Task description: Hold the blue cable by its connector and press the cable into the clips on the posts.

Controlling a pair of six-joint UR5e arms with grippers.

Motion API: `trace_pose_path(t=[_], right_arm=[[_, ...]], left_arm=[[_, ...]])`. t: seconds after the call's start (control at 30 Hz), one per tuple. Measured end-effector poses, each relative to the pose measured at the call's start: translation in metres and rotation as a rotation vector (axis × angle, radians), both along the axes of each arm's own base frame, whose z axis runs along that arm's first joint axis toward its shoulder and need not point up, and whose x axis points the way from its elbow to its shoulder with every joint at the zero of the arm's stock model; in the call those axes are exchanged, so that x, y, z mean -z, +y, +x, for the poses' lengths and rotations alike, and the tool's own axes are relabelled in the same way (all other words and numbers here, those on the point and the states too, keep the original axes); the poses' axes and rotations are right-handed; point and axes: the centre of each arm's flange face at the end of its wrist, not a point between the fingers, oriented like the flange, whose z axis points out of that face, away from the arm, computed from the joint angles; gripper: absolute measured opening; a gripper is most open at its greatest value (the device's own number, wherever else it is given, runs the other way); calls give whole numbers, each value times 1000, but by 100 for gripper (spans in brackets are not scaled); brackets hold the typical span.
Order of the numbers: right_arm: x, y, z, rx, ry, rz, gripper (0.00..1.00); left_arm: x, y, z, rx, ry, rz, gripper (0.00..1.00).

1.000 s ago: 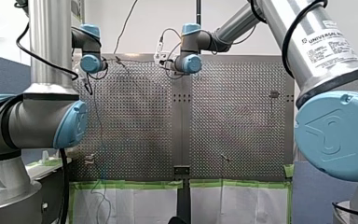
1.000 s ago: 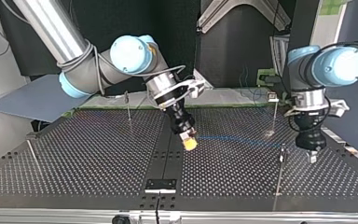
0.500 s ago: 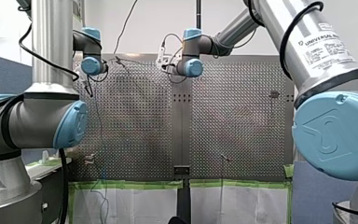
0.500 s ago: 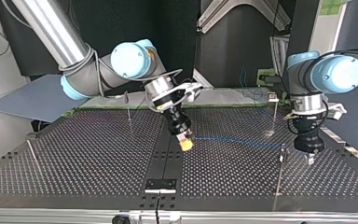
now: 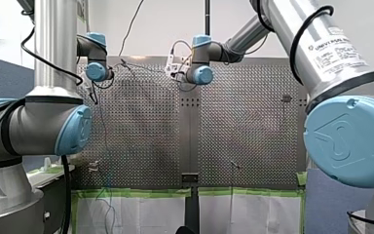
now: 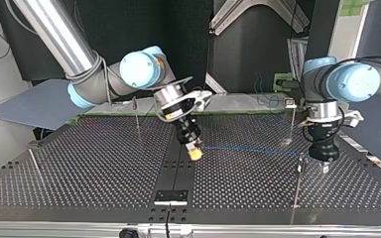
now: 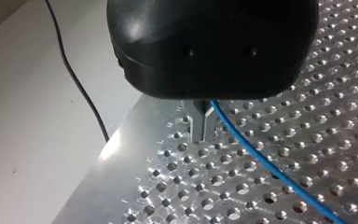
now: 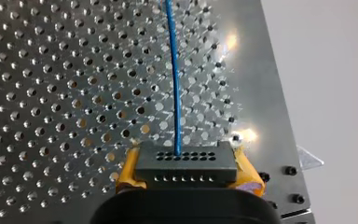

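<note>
My right tool (image 6: pixel 195 153) pinches the black connector (image 8: pixel 186 165), my left tool (image 7: pixel 203 127) the blue cable (image 6: pixel 248 148) stretched from the bench's (image 6: pixel 79 168) middle sideways; held taut over the nearby post (image 6: pixel 295 193), it should seat in the clip (image 6: pixel 301 158).

The cable (image 8: pixel 175 84) was blue, the connector (image 8: pixel 185 164) dark grey, the pads (image 8: pixel 127 171) of my right pincer (image 8: pixel 185 171) yellow, the counter (image 8: pixel 51 93) silver and hole-dotted.
</note>
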Motion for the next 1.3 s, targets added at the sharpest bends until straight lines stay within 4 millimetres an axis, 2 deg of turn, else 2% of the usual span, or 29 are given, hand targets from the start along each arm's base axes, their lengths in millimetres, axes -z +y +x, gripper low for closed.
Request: trace_pose_path(t=[0.23, 0.53, 0.77, 1.03, 1.3], right_arm=[[3, -12, 1, 6, -4, -1, 0], [-27, -16, 9, -10, -46, -38, 0], [-43, -18, 13, -20, -79, -43, 0], [-42, -24, 9, -12, -81, -32, 0], [-29, -29, 10, -9, -68, -18, 0]], left_arm=[[0, 1, 1, -1, -4, -3, 0], [-2, 4, 3, -1, -31, -20, 0], [-14, 6, 9, 0, -104, -64, 0], [-31, 9, 15, -1, -176, -88, 0], [-20, 8, 26, 13, -156, -87, 0]])
